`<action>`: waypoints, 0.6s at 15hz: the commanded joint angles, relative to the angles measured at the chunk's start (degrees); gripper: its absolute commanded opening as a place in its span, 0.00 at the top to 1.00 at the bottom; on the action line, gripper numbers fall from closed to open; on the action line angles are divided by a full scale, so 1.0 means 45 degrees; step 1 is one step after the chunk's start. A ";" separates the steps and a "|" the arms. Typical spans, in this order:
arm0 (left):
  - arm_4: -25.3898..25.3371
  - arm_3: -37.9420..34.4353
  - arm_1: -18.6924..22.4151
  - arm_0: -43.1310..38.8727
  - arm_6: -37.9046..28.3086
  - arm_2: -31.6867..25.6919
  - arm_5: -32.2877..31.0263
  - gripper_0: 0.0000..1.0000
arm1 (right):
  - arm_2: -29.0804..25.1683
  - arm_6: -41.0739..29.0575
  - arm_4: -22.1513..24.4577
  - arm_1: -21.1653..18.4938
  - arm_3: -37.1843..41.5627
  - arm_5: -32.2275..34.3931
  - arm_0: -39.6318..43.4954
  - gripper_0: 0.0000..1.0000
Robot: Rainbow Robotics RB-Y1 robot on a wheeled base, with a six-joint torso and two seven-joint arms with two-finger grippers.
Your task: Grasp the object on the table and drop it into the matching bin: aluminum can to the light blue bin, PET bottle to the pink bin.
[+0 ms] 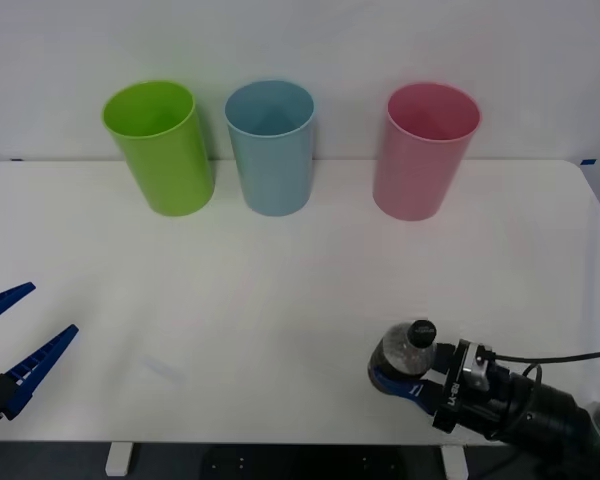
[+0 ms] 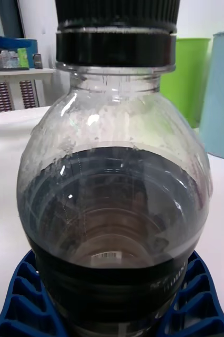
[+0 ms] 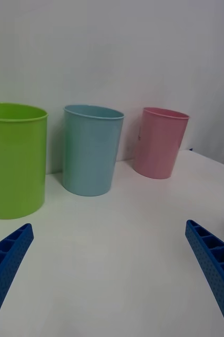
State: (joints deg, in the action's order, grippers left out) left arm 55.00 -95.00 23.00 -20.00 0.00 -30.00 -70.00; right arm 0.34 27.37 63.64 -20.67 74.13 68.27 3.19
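Broadly, the white worktop (image 1: 280,300) carries everything, and its near and middle area is bare, which leaves an open path from the near edge to the far row. Along the far edge stand three tall cups in a line: a lime green bin (image 1: 160,148) far left, the light blue bin (image 1: 271,146) beside it, and the pink bin (image 1: 422,150) set apart to the far right. All three are upright with mouths open upward, so a drop from above would go in. The pink one sits on the right-hand side, roughly in line with the right arm; I judge that suits a straight forward carry.

Right gripper (image 1: 405,378) is at the near right, low over the worktop, its blue ribbed fingers (image 2: 17,300) pinching the PET bottle (image 1: 408,352) around its dark lower body. The bottle stands upright, black cap (image 2: 117,26) on top. I cannot tell whether its base rests on the worktop or is just clear of it. The low grip leaves the neck free.

Left gripper (image 1: 15,340) waits at the near left edge, fingers (image 3: 7,263) spread wide, holding nothing, well apart from the bottle.

Judgement: grasp looks made; lift and carry to the pink bin remain.
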 commanded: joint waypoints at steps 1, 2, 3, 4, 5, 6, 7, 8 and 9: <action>0.0000 0.0000 0.0000 0.0000 0.0000 0.0000 0.0000 0.00 | -0.0192 -0.1220 -0.0002 -0.0210 0.1262 -0.0816 0.0326 1.00; 0.0000 0.0000 0.0000 0.0000 0.0000 0.0000 0.0000 0.00 | -0.0250 -0.1649 -0.0002 -0.0269 0.1750 -0.1167 0.0483 1.00; 0.0000 0.0000 0.0000 0.0000 0.0000 0.0000 0.0000 0.00 | -0.0329 -0.2079 -0.0002 -0.0327 0.2316 -0.1597 0.0678 1.00; 0.0000 0.0000 0.0000 0.0000 0.0000 0.0000 0.0000 0.00 | -0.0446 -0.2450 -0.0002 -0.0366 0.2766 -0.2007 0.0834 1.00; 0.0000 0.0000 0.0000 0.0000 0.0000 0.0000 0.0000 0.00 | -0.0602 -0.2762 -0.0002 -0.0366 0.2980 -0.2125 0.0912 1.00; 0.0000 0.0000 0.0000 0.0000 0.0000 0.0000 0.0000 0.00 | -0.0817 -0.3095 -0.0002 -0.0386 0.3156 -0.2164 0.0951 1.00; 0.0000 0.0000 0.0000 0.0000 0.0000 0.0000 0.0000 0.00 | -0.1051 -0.3466 -0.0002 -0.0484 0.3352 -0.2222 0.0951 1.00; 0.0000 0.0000 0.0000 0.0000 0.0000 0.0000 0.0000 0.00 | -0.1208 -0.3759 -0.0002 -0.0562 0.3488 -0.2281 0.0951 1.00; 0.0000 0.0000 0.0000 0.0000 0.0000 0.0000 0.0000 0.00 | -0.1383 -0.4110 -0.0002 -0.0640 0.3664 -0.2320 0.0951 1.00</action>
State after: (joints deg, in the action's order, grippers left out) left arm 55.00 -95.00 23.00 -20.00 0.00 -30.00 -70.00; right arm -5.31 10.06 63.63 -23.29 90.04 57.98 7.47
